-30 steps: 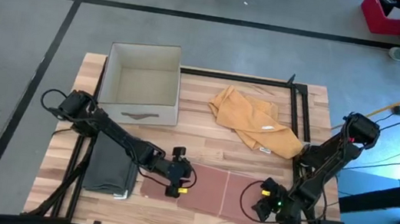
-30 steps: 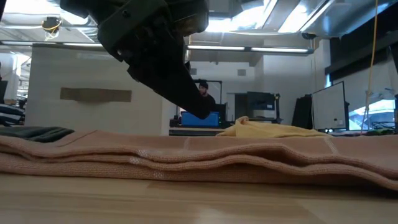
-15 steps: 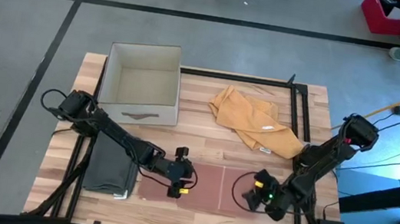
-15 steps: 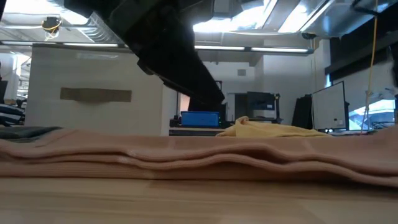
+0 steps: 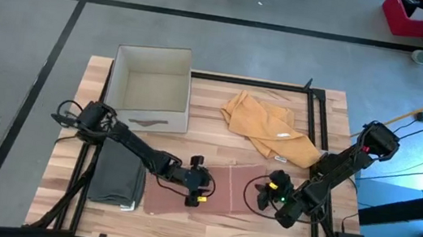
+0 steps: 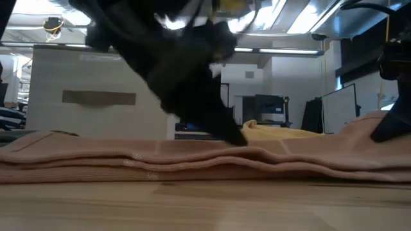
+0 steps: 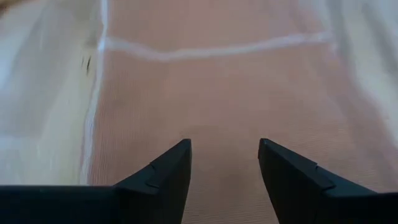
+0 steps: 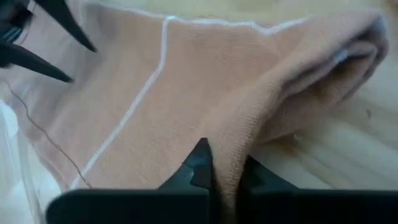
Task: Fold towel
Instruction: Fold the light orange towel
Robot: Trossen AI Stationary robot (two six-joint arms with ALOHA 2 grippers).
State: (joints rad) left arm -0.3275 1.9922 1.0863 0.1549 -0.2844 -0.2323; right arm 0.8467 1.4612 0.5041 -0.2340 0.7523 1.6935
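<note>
A pinkish-brown towel [image 5: 202, 192] lies flat in layers near the table's front edge, with thin white lines across it. My right gripper [image 8: 224, 158] is shut on the towel's right end, which stands raised [image 6: 372, 131] above the rest. My left gripper [image 7: 224, 146] is open, slanting down over the towel's middle [image 5: 199, 189]. Its fingertips [image 6: 235, 137] reach down to the cloth's top. My left gripper has its open fingertips at the towel's upper face [image 7: 224, 106], near the middle; I cannot tell whether they touch. My right gripper pinches a raised ridge of cloth [image 8: 239, 146] at the towel's right end between its two fingers. It comes slanting down from the table's right. That end is lifted and bunched, and the rest lies on the table. One layer or several, I cannot tell.
A yellow cloth [image 5: 268, 126] lies crumpled at the back right. A grey open box [image 5: 150, 86] stands at the back left. A dark grey folded towel [image 5: 116, 176] lies at the front left. A black frame [image 5: 318, 116] runs along the table's edges.
My right gripper has moved toward the table's left, turned, and shut on the towel's right end. That end is now lifted and bunched toward the left, while the left part has stayed flat. My left gripper has come down and slightly right over the towel's middle.
</note>
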